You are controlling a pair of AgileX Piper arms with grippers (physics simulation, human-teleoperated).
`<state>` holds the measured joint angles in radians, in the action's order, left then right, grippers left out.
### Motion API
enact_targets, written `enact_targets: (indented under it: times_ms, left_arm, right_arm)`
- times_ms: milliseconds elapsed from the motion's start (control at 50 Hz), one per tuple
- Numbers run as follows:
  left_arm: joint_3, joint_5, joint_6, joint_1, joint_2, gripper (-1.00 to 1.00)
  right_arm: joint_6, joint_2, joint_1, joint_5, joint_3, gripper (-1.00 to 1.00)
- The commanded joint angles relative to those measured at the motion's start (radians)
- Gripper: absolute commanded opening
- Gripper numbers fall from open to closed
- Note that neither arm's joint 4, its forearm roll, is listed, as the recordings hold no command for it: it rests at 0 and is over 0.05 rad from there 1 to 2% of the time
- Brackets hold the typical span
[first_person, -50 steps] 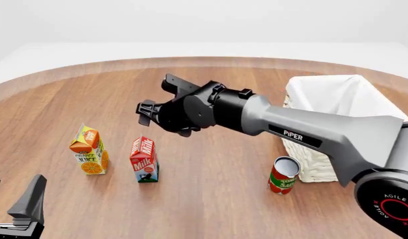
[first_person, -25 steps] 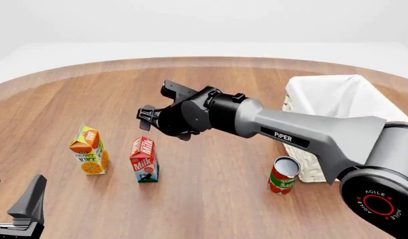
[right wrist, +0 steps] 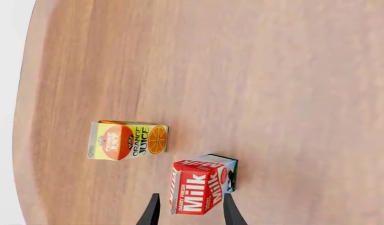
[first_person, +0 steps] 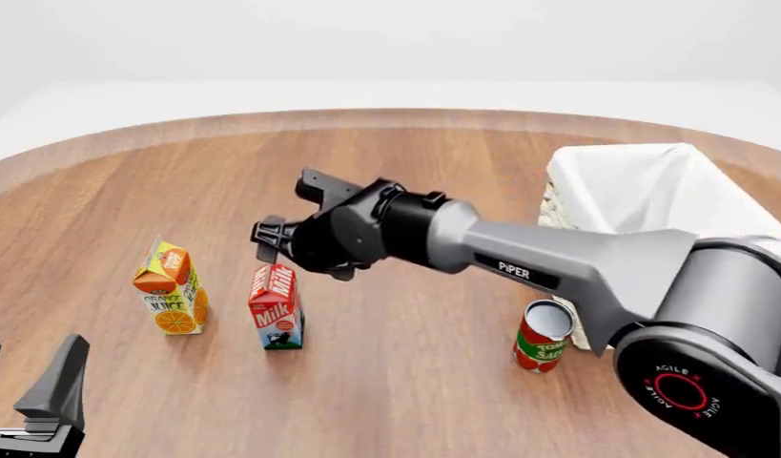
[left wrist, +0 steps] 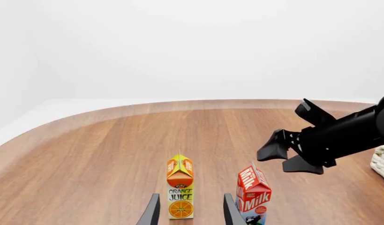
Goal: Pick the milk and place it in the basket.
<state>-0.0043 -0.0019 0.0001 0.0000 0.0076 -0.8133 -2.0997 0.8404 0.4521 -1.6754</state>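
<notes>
The milk (first_person: pixel 276 307) stands upright on the wooden table, red top over a white and blue-green base, also seen in the left wrist view as the milk (left wrist: pixel 253 194). My right gripper (first_person: pixel 286 212) hovers open just above and behind it, not touching. In the right wrist view the milk (right wrist: pixel 201 186) shows between the spread fingers of the right gripper (right wrist: pixel 190 211). The basket (first_person: pixel 657 205), off-white wicker with white lining, sits at the right. My left gripper (first_person: pixel 34 401) rests open near the front left edge, holding nothing; in its own view the left gripper (left wrist: pixel 190 211) faces the cartons.
An orange juice carton (first_person: pixel 172 288) stands just left of the milk. A red can (first_person: pixel 543 336) stands in front of the basket's near corner. The right arm's grey link (first_person: pixel 556 262) stretches across the table from the right.
The right gripper has moved left and down, closer over the milk. The cartons, the can and the left arm have not moved.
</notes>
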Motion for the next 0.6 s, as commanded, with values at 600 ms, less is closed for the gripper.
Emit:
enact_targets:
  times_ms: [600]
  left_arm:
    - [0.000, 0.000, 0.000, 0.000, 0.000, 1.00]
  right_arm:
    - [-0.027, -0.055, 0.028, -0.015, -0.016, 1.00]
